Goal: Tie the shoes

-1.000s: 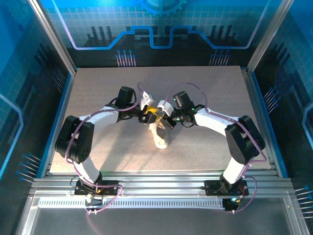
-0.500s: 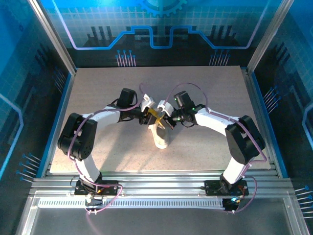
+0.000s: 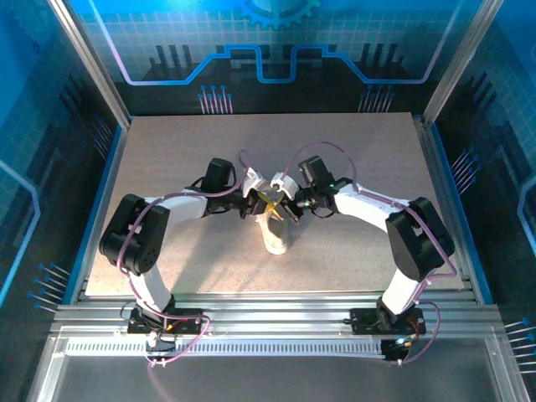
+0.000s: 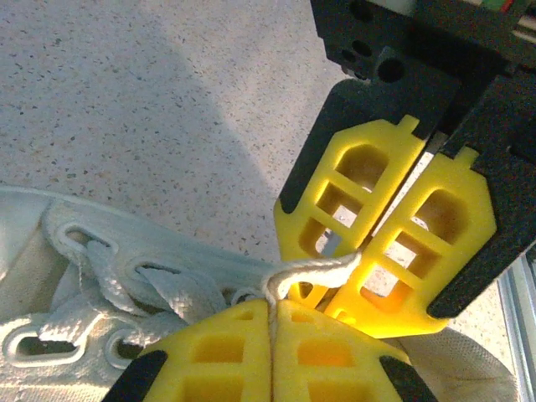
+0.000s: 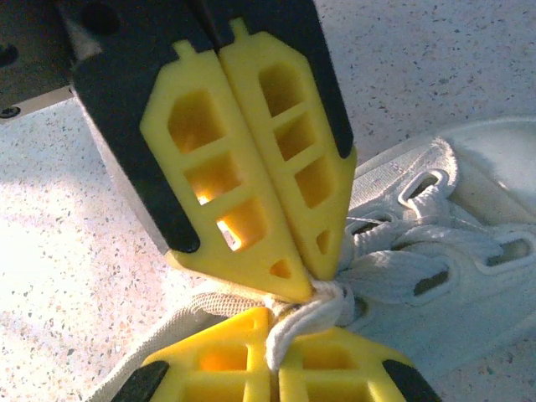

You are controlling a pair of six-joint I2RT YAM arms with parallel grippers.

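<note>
The left arm is reaching in across the speckled beige tabletop (image 3: 167, 159) toward the centre. At its end, the left gripper (image 4: 272, 314) is hovering low over the far end of the small white low-top sneaker (image 3: 275, 235). Its yellow, window-cut fingers (image 4: 213, 356) are pressing flat against each other with no gap. They are pinching a strand of the thin white lace (image 4: 314, 270), which is coming up out of the seam between them.

The sneaker is lying on the table near its middle, between the two arms, with its length running toward the near edge. Its laced eyelet rows (image 4: 126, 280) are showing just below the left fingers.

The right gripper (image 5: 272, 325) is coming in from the other side and meeting the left one nearly tip to tip above the eyelets. Its yellow fingers (image 5: 335, 364) are also closing fully on each other. They are gripping the bunched lace right where the left gripper's fingertips are touching it.
</note>
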